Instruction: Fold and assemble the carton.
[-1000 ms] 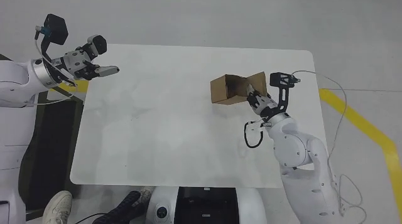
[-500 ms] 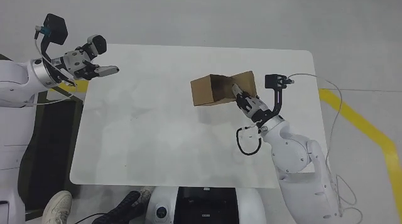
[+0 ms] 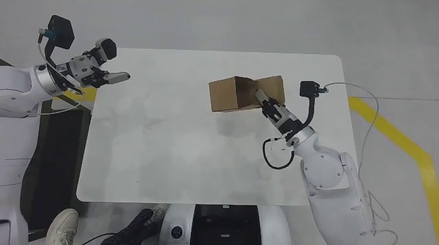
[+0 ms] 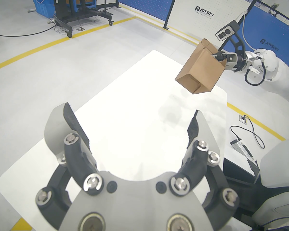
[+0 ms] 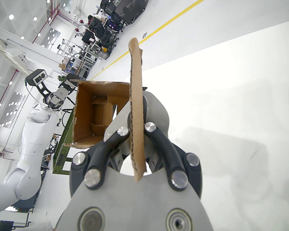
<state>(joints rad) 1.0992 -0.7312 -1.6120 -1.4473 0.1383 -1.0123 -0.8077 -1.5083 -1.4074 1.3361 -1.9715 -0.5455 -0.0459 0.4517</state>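
Note:
A brown cardboard carton [image 3: 236, 94] hangs in the air over the right half of the white table [image 3: 178, 149], tilted, one end open. My right gripper [image 3: 262, 101] is shut on one of its side panels, which stands edge-on between the fingers [image 5: 137, 126] in the right wrist view; the carton's [image 5: 96, 111] open inside shows folded flaps. The left wrist view shows the carton [image 4: 201, 70] far off, held aloft. My left gripper [image 3: 118, 77] is open at the table's far left edge, its pads [image 4: 74, 126] wide apart with nothing between them.
The table [image 4: 134, 111] carries nothing else. A yellow floor line [image 3: 394, 135] runs to the right of it. A person's shoes [image 3: 65, 228] show at the near left corner.
My right arm has carried the carton leftward and lifted it, then turned it, so its long side now lies across the view. The left arm has not moved.

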